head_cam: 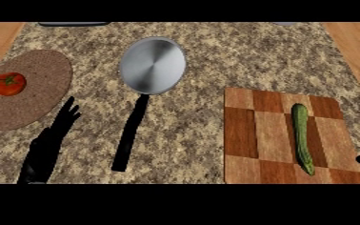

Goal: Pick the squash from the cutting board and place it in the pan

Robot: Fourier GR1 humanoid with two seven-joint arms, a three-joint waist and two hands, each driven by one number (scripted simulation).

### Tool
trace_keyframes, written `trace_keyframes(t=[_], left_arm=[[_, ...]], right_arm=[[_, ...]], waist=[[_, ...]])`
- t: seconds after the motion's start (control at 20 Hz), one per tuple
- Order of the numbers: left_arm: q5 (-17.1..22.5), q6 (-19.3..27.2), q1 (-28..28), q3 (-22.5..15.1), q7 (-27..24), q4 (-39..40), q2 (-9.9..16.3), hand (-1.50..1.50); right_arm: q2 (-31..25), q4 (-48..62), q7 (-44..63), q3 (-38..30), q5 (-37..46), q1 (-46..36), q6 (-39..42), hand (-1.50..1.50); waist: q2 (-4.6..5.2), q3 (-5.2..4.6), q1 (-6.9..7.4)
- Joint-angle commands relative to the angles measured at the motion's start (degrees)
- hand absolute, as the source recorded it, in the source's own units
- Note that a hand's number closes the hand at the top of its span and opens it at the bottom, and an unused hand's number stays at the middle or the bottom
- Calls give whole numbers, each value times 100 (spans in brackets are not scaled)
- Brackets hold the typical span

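Speckled stone counter [232, 62] seen from steeply above.
The counter's top is a mottled granite of beige, brown and grey flecks, filling nearly the whole view. At the far left corner [8, 33] and along the far right side [346, 43], strips of warm orange-brown wood edge it. At the far edge, left of middle, lies a dark flat object [74, 24], mostly cut off. The light is even and soft, with faint shadows.

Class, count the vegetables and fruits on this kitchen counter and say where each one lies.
2. A green squash lies lengthwise on the cutting board at the right; a red tomato sits on the round mat at the left. The pan holds none.
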Motion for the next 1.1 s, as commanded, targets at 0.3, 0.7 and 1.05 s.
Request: trace_keyframes(t=[0.3,0.7,1.05], left_arm=[[-15,-354,-224,124,-273,393,-67,0],[-349,-197,-283,11,82,91,-346,0],[-316,-323,-248,179,-215,232,-383,0]], right_arm=[[-733,-259,1464,19,-642,-1154,1737,-150],[-203,155,2628,830,-272,-2316,2302,-150],[-348,410,3556,1102,-536,-3100,3444,-150]], waist=[[31,12,220],[27,14,221],[20,10,206]])
